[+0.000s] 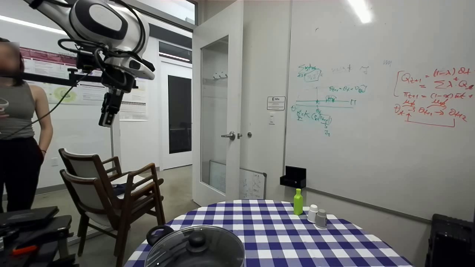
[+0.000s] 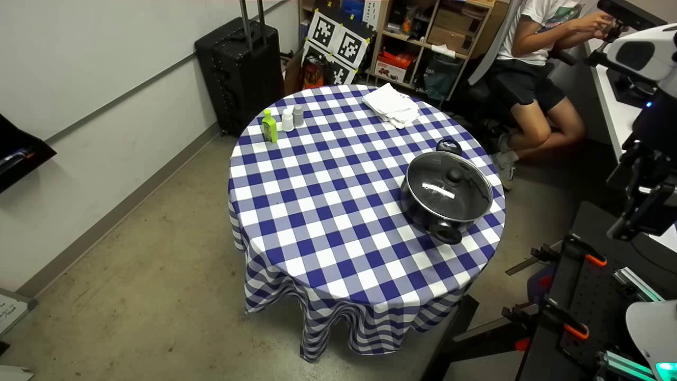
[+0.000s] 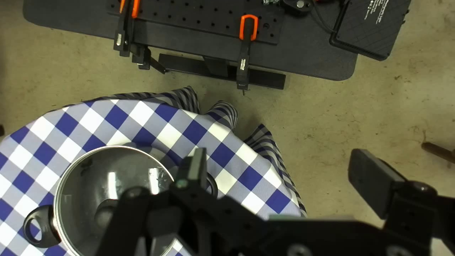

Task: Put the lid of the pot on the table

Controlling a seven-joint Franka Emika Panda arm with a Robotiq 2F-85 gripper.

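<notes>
A robot arm (image 1: 100,22) is hanging high to one side of a round table (image 2: 328,211), which is wearing a blue-and-white checked cloth (image 2: 365,328) that is drooping in folds over the edge. On the table, near its edge, a wide, low, black pot (image 2: 414,211) is standing upright, with black loop handles (image 2: 448,236) jutting out from opposite sides. The lid (image 2: 459,198), a see-through greyish disc with a shiny rim and a black knob (image 2: 455,174) near its centre, is sitting on the pot and covering its whole mouth; bright reflections are streaking across it.

The gripper (image 3: 279,174) is pointing down, well apart from the lid. In the wrist view its jaws are standing spread wide, with checked cloth and floor (image 3: 330,124) showing between them; its dark, blurred body is partly hiding the pot and lid there.

Across the table from the pot, a bright green bottle (image 2: 270,128) is standing near a white shaker (image 2: 287,120) and a grey shaker (image 2: 298,116). A white cloth (image 2: 391,106) is lying folded near the table's edge.

In an exterior view, a person (image 1: 16,107) in a grey top is standing near two wooden armchairs (image 1: 89,193), and a whiteboard (image 1: 352,167) is carrying green and red handwriting. In an exterior view, another person (image 2: 534,79) is sitting near a white desk (image 2: 605,103), both hands raised. Black clamps (image 3: 245,53) with orange handles are sitting along the edge of a black bench (image 3: 312,60).
</notes>
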